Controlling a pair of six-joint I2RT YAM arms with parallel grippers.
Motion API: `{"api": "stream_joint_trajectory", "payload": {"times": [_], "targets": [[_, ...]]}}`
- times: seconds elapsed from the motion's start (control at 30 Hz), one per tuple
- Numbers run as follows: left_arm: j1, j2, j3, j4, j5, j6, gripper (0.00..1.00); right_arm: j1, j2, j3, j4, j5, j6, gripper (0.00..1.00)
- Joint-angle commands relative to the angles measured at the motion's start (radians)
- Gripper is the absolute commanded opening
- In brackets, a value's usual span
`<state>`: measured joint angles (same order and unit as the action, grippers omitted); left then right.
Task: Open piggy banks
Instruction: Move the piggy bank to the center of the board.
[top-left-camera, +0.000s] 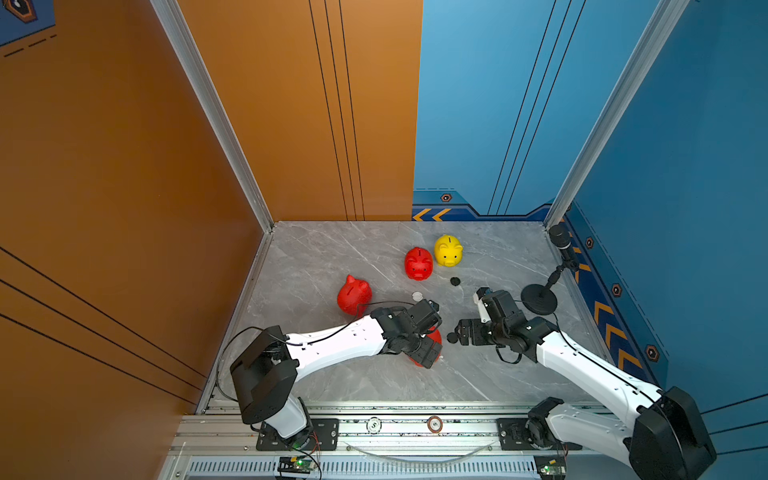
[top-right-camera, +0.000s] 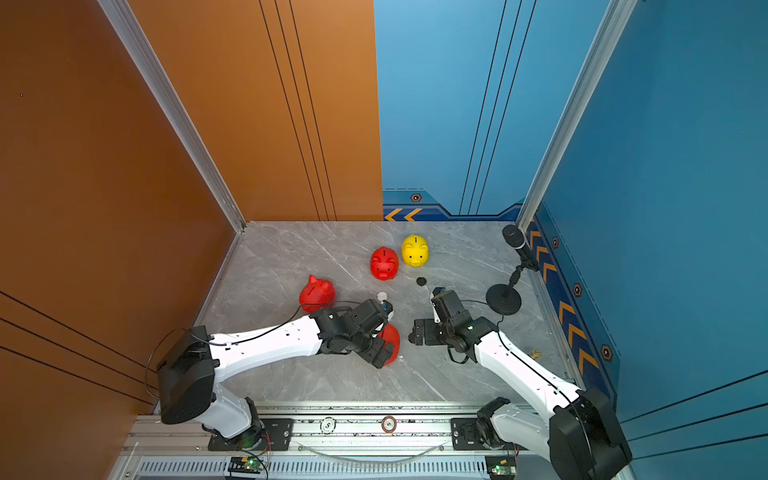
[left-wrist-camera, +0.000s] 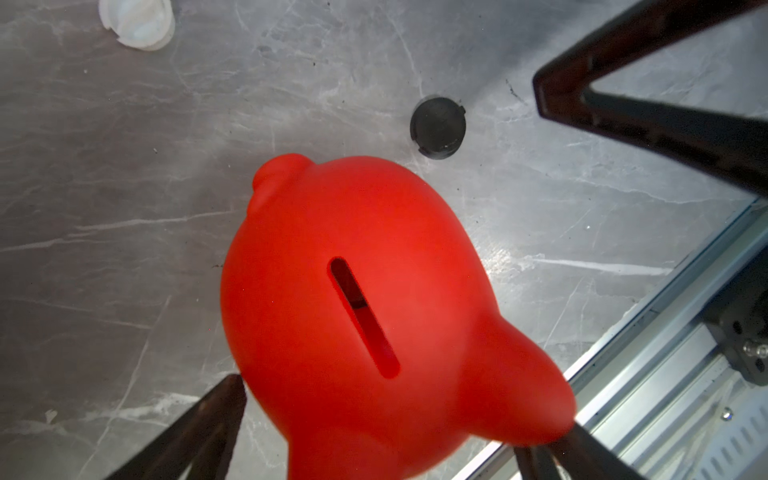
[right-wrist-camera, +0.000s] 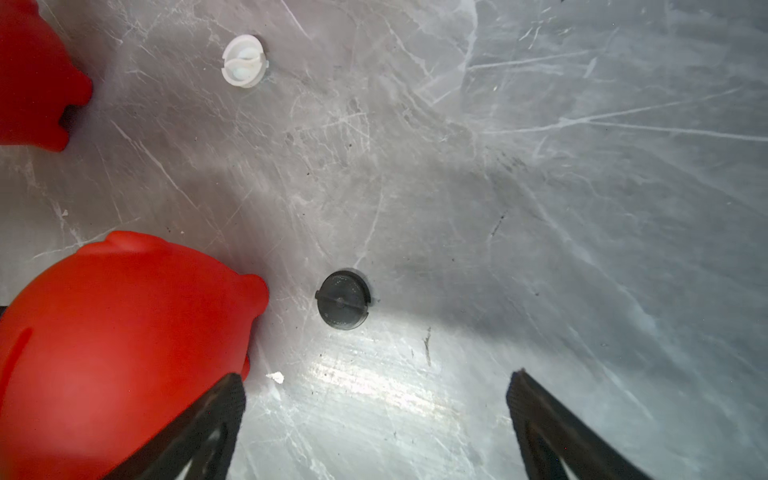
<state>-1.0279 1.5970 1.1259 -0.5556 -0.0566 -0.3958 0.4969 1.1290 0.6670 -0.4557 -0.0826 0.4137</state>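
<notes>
Left wrist, red piggy bank (left-wrist-camera: 353, 232) between fingers (left-wrist-camera: 208, 424) of left hand (left-wrist-camera: 401, 411)

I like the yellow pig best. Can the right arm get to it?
Probably yes. The right gripper is open, and only a small black plug lies between it and the yellow pig.

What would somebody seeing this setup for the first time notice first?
Likely the glossy piggy banks on the grey marble table: a yellow piggy bank and an upright red piggy bank side by side toward the back, a tipped red piggy bank further left. Then the left gripper straddling a fourth piggy bank, also red, up front, with the open right gripper by a loose black plug.
</notes>
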Motion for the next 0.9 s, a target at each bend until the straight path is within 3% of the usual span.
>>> {"api": "stream_joint_trajectory", "payload": {"times": [0.0, 0.5, 0.63, 0.87], "targets": [[-0.018, 0.03, 0.048, -0.057, -0.064, -0.065, 0.98, -0.012, -0.009, -0.004, -0.016, -0.018, -0.028, 1.0], [-0.029, 0.156, 0.144, -0.12, -0.18, -0.232, 0.98, -0.044, 0.002, -0.025, 0.017, -0.048, -0.03, 1.0], [0.017, 0.175, 0.113, -0.125, -0.204, -0.279, 0.98, -0.049, -0.009, -0.03, 0.019, -0.052, -0.029, 1.0], [0.146, 0.138, 0.023, -0.046, -0.182, -0.238, 0.98, -0.058, -0.013, -0.039, 0.031, -0.072, -0.037, 1.0]]}}
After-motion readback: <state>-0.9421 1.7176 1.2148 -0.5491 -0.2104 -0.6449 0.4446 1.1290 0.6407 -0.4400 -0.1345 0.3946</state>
